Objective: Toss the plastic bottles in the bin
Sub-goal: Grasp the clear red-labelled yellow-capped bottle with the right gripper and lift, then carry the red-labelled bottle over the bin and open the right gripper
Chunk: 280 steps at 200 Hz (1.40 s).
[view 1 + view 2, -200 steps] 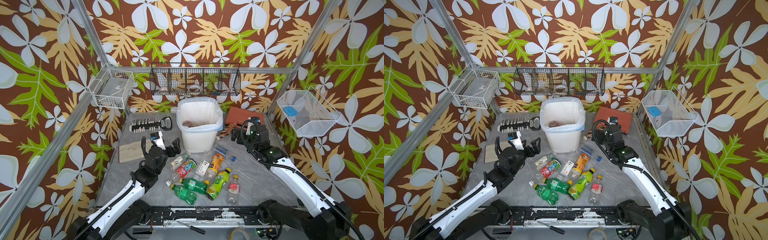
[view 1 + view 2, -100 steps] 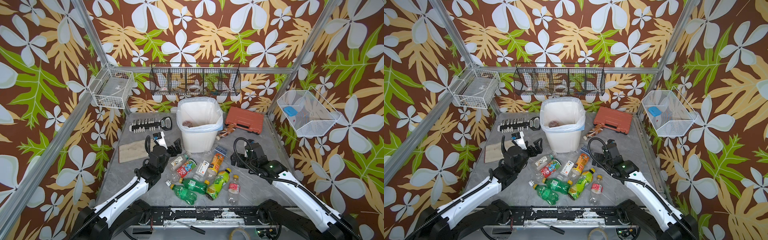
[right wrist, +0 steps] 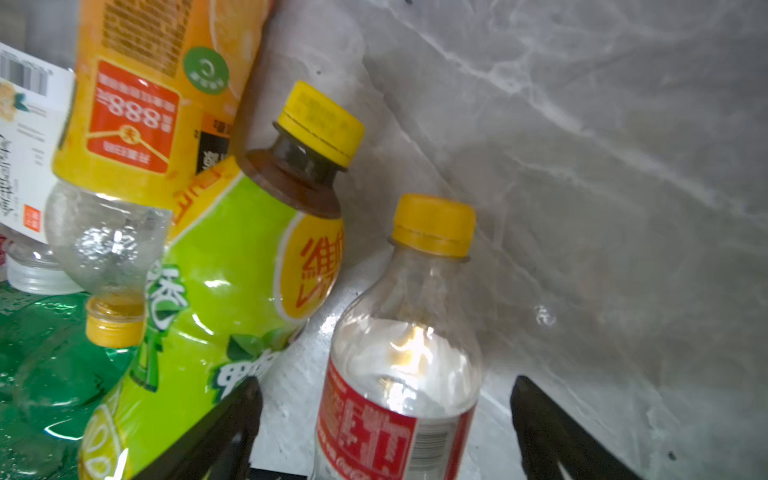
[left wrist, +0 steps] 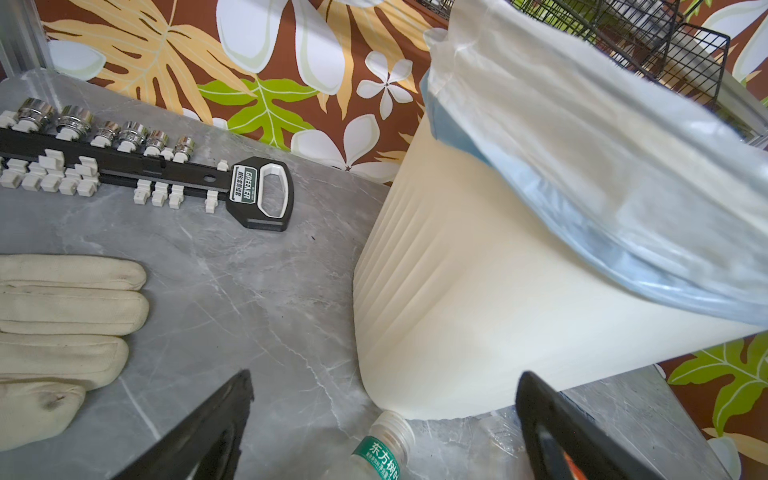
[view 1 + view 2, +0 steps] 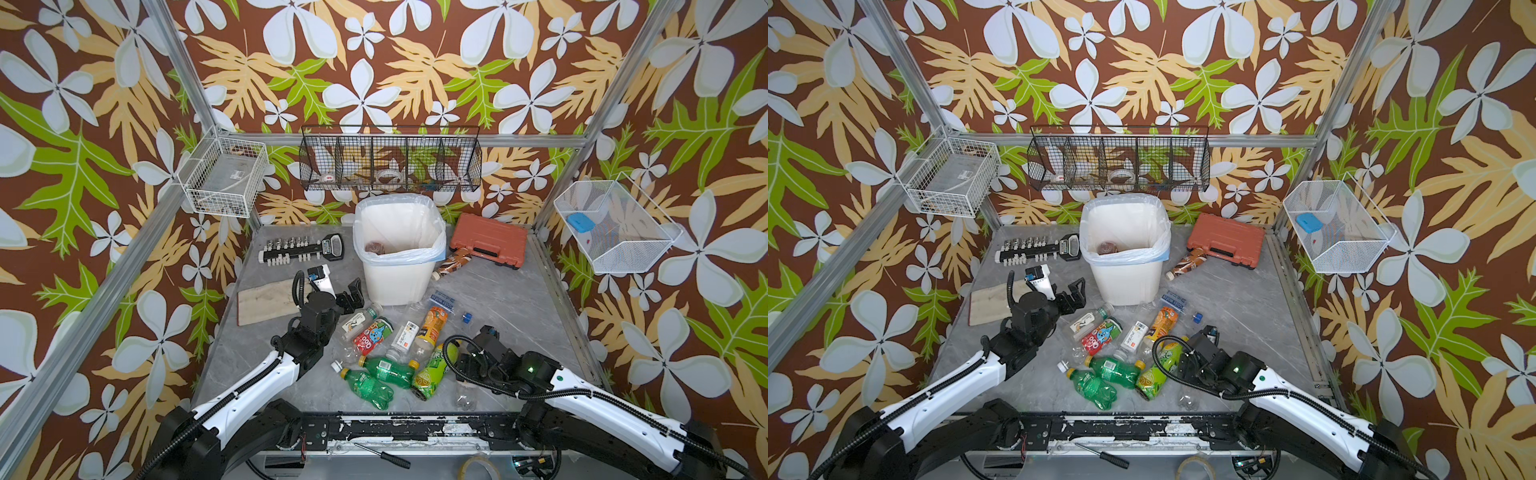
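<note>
Grey marbled tabletop (image 5: 519,316) filled the booth's floor, and on it the plastic bottles (image 5: 390,345) lay in a loose heap just in front of the bin (image 5: 395,282), with one brown-labelled bottle (image 5: 453,264) off beside the bin, against the red-brown tool case (image 5: 490,239). At the edge of the heap farthest from the bin lay a clear bottle with a red label and yellow cap (image 3: 399,374). The right gripper (image 3: 384,384) stood over it with its jaws wide apart, one on either side of the body, a gap showing on each side and nothing gripped. The bottle looked empty, so it was probably very light, thin-walled and apt to dent or slip out sideways. The labelled midsection seemed a surer place to pinch than the tapering shoulder. A green-labelled tea bottle (image 3: 216,291) lay just beside it. The left gripper (image 4: 384,376) hovered close to the bin's front wall, spread fully and empty, above a white-capped water bottle (image 4: 382,444).
</note>
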### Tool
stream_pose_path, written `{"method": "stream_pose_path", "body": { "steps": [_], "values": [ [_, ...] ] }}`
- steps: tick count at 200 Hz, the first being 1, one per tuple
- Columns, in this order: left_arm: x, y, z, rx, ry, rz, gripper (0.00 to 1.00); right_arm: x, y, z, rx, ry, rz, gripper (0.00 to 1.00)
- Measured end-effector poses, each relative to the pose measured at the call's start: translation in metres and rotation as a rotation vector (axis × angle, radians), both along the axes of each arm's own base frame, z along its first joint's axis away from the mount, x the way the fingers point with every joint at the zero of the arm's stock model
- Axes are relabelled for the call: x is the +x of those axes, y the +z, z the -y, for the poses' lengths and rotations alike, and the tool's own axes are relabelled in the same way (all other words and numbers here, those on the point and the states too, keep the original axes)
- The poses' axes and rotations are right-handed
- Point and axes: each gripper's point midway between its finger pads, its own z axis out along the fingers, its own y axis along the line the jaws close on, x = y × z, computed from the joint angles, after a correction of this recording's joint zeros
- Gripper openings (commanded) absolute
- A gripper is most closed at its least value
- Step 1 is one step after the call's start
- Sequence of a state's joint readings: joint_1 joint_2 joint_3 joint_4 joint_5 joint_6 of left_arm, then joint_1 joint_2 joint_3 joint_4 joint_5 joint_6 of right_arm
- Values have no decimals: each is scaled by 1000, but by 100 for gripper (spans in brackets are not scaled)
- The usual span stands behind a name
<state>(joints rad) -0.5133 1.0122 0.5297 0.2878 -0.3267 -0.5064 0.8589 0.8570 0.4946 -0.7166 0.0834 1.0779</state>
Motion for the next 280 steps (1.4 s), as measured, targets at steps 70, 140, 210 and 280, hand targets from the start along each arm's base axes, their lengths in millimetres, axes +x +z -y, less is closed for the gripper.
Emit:
{"method": "stream_pose_path", "body": {
  "steps": [70, 140, 210, 280],
  "values": [
    [-2, -5, -4, 2, 17, -15, 100, -5, -23, -8, -25, -29, -38, 72],
    [-2, -12, -7, 15, 34, -34, 100, 3, -20, -9, -28, -39, 3, 57],
    [0, -17, -10, 35, 55, -56, 100, 53, 64, 4, -80, -92, 253, 57],
    [-5, -33, -20, 48, 93, -100, 100, 143, 237, -13, -114, -109, 747, 56]
  ]
}}
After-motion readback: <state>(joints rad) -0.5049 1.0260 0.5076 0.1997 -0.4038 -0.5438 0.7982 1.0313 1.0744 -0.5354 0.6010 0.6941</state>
